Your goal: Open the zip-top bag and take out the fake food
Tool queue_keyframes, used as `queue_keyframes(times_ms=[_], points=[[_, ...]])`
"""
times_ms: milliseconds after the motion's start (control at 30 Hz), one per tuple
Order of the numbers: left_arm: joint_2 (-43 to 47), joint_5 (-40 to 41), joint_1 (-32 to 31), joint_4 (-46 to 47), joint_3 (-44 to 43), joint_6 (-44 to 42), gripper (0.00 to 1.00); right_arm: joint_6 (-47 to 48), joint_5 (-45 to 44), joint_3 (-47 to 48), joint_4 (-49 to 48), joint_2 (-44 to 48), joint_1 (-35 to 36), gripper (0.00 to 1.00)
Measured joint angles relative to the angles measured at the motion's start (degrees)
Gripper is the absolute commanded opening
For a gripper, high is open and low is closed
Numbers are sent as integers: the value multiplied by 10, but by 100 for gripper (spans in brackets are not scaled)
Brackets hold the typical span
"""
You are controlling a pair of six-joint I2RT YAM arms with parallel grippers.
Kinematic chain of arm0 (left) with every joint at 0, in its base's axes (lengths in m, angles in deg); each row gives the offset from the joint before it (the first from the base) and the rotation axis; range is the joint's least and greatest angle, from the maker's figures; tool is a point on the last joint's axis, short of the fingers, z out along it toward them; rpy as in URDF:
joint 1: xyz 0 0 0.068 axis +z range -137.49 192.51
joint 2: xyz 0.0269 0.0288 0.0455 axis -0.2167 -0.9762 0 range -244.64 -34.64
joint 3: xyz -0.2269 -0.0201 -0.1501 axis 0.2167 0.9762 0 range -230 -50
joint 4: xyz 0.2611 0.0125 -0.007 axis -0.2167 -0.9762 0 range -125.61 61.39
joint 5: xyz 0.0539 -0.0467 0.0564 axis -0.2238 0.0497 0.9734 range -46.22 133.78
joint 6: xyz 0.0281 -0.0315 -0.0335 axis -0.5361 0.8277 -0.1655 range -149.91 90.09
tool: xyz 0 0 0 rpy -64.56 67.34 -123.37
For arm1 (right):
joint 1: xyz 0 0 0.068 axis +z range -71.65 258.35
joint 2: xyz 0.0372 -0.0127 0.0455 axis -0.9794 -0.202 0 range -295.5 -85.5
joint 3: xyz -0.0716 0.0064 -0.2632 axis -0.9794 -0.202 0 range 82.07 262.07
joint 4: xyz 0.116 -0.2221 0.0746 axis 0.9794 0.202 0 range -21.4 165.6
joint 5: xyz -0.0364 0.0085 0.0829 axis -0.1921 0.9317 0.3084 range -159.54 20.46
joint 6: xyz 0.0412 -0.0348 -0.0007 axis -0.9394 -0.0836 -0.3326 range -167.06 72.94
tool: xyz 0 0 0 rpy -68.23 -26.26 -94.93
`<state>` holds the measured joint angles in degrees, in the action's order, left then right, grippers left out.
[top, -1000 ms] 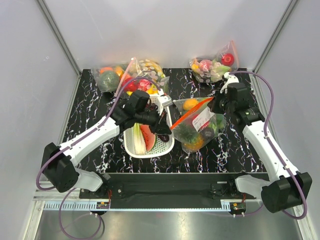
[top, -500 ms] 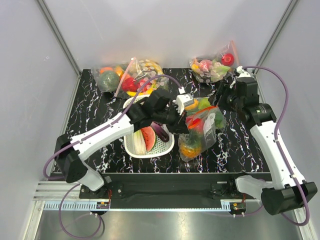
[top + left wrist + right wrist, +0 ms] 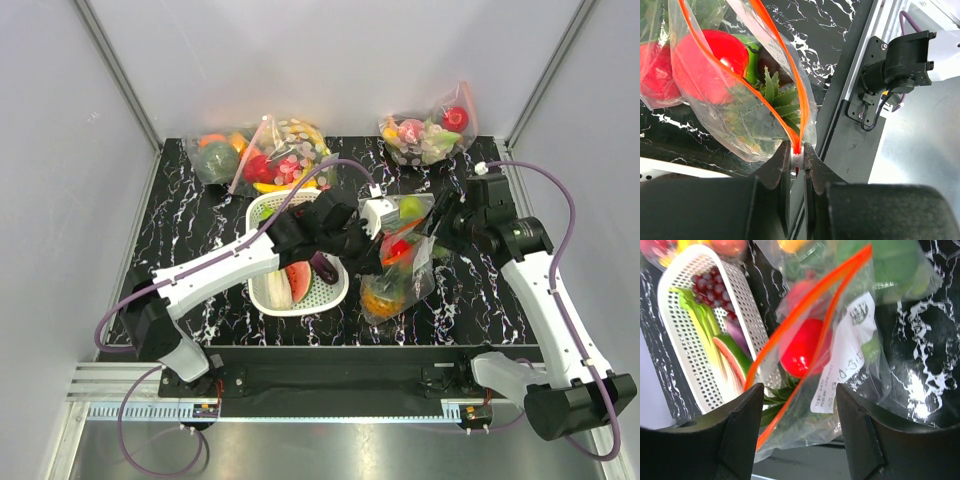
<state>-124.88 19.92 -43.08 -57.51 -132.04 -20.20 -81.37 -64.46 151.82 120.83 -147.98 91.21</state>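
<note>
The zip-top bag [image 3: 405, 275] hangs just right of the basket [image 3: 262, 290], over the black marbled table [image 3: 190, 240]. Its long axis runs from far to near in the top view, with the upper end tilted away from the basket. The orange zip strip [image 3: 810, 305] is parted into two lines, so the mouth gapes. The strip slants down towards the basket side.

Inside the bag is the fake food: a red fruit [image 3: 705, 65], a green fruit [image 3: 411, 208] at the far end, and a pineapple [image 3: 380, 298] at the near end. The pineapple's spiky green crown points towards the zip.

The left gripper [image 3: 797, 156] reaches across the far side of the basket. Its jaws are clenched on the very end of the zip strip, where the two orange lines meet. The rest of the bag fans away from those fingers.

The right gripper [image 3: 797, 390] is on the bag's side away from the basket. Its jaws are spread wide, and the labelled side of the bag sits in the gap between them.

The basket holds a leek [image 3: 700, 322], a watermelon slice [image 3: 732, 357] and grapes [image 3: 715, 282].
</note>
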Motion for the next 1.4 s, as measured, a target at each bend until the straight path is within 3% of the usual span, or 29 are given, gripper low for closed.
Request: queue_keyframes(times_ms=[300, 367, 400, 467, 500, 600, 700, 800, 967, 1267, 1367, 1400], points=[[-9, 5, -13, -5, -5, 0, 0, -23, 17, -55, 5, 7, 4, 65], [-10, 6, -16, -7, -5, -1, 0, -25, 20, -62, 0, 6, 5, 57], [-10, 5, -17, -9, -5, -1, 0, -25, 21, -63, -2, 4, 6, 43], [-10, 6, -18, -11, -5, -2, 16, -26, 22, -64, -6, 0, 7, 29], [-11, 7, -18, -14, -7, -3, 44, -25, 23, -64, -7, -3, 7, 18], [-17, 24, -19, -27, -21, -6, 71, -24, 26, -64, -10, -10, 8, 1], [-19, 53, -19, -49, -40, 2, 83, -22, 27, -64, -10, -11, 9, 0], [-19, 87, -19, -62, -66, 14, 88, -22, 32, -64, -10, -11, 9, 0], [-33, 141, -14, -68, -123, 49, 88, -22, 36, -64, -11, -10, 15, 0], [-118, 155, -9, -79, -150, 73, 86, -22, 36, -72, -13, 1, 37, 0], [-135, 154, -8, -90, -150, 77, 59, -22, 34, -72, -13, 6, 42, 0], [-137, 153, -7, -91, -150, 76, 41, -22, 31, -72, -13, 9, 44, 0]])
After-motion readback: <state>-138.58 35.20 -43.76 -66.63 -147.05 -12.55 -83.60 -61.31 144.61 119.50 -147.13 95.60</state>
